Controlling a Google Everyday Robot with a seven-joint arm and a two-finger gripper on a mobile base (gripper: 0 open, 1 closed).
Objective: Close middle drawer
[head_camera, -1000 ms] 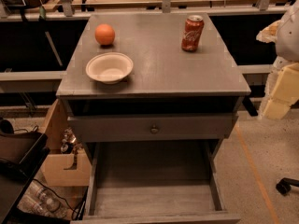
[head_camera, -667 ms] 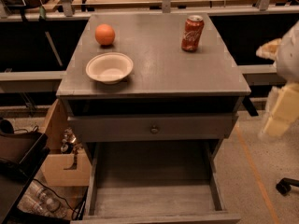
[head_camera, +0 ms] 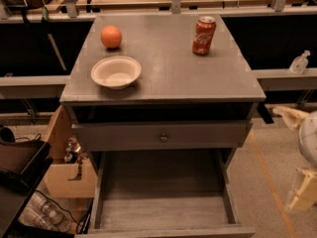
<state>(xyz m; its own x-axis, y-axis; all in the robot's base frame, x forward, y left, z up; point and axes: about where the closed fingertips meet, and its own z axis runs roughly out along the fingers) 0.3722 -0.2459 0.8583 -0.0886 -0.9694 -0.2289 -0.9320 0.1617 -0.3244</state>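
While the middle drawer (head_camera: pixel 163 213) gapes out under the worktop's front edge, my gripper (head_camera: pixel 302 195) hangs past its front-right corner; it is fully open

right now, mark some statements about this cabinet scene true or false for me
1. The middle drawer is pulled far out. True.
2. The red can lies on its side. False: it stands upright near the back right of the cabinet top.
3. The white bowl sits nearer the front edge than the orange. True.
4. The gripper is touching the middle drawer's front. False: it is at the right edge of the view, apart from the cabinet.
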